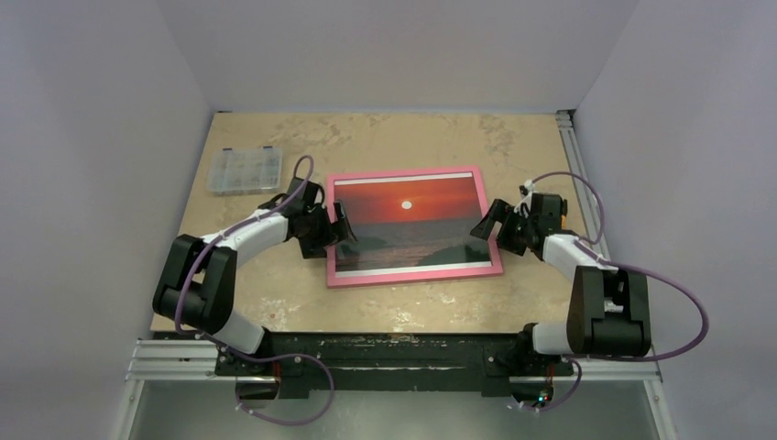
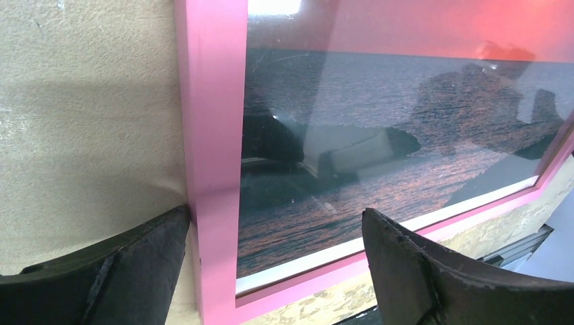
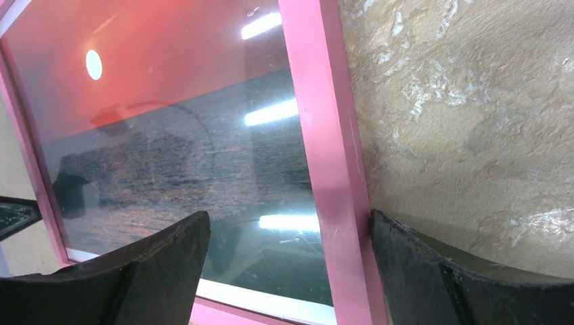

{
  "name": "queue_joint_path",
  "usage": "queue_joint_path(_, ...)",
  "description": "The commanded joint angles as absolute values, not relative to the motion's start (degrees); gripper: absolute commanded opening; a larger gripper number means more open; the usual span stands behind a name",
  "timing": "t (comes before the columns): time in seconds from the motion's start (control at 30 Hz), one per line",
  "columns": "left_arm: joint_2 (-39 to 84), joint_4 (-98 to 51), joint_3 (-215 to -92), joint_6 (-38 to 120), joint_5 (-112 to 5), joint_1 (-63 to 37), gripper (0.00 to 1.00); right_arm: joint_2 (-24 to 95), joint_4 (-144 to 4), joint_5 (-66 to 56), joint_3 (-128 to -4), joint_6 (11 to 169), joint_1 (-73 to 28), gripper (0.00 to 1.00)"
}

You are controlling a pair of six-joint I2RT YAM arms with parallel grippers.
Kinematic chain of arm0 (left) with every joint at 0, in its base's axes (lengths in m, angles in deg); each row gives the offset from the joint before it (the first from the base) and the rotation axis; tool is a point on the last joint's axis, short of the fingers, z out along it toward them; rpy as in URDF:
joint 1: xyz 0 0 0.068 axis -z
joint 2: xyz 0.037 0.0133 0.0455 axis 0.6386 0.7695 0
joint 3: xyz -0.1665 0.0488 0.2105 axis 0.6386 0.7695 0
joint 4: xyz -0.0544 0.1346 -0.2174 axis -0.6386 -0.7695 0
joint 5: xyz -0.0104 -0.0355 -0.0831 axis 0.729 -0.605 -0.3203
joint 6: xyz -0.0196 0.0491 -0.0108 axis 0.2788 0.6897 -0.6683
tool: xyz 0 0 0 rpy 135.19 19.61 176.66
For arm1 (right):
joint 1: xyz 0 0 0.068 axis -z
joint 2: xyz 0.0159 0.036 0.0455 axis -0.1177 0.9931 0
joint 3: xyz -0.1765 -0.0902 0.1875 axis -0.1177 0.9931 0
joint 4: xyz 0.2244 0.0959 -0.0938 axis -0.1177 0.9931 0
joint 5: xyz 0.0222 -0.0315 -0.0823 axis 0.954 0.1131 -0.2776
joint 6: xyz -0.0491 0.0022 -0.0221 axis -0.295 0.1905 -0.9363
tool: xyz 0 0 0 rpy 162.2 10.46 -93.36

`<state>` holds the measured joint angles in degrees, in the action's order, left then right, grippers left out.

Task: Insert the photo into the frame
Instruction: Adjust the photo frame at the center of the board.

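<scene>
Frame (image 1: 412, 274) lies flat on the table (image 1: 412, 147), pane up. The photo (image 1: 408, 225) sits inside it with the sunset face showing and its white border along the frame's near rail. Judged: photo seated, task close to done.

Left gripper (image 1: 332, 229) straddles the frame's left rail with jaws wide, one finger outside the rail and one over the pane, holding nothing. Right gripper (image 1: 490, 225) mirrors this at the frame's right rail, wide and empty. You cannot tell whether the outer fingers touch the rails or stand just beside them.

Likely reason: the pair brackets the frame to square or steady it.

Room: bare table beyond the frame's far and near rails. A clear parts box (image 1: 244, 169) sits well apart off its far-left corner. You would want to lift each arm straight up before swinging outward, or an inner finger may catch a rail
</scene>
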<state>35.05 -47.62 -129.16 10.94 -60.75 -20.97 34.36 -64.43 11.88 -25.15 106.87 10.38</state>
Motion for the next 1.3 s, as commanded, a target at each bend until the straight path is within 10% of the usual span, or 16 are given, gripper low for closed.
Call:
queue_joint_path(0.0,36.5,-46.1,-131.2,11.5,-60.8,-21.0,0.94,34.3,-57.8,14.9,-20.7,108.5,8.4,0.86)
queue_joint_path(0.67,33.5,-51.1,-133.2,14.4,-55.1,-21.0,0.97,29.3,-55.2,13.4,-22.2,109.4,7.2,0.89)
queue_joint_path(1.27,-12.7,-44.7,-121.3,21.4,-42.1,-21.0,1.0,12.8,-57.2,6.3,-28.4,109.9,7.2,0.94)
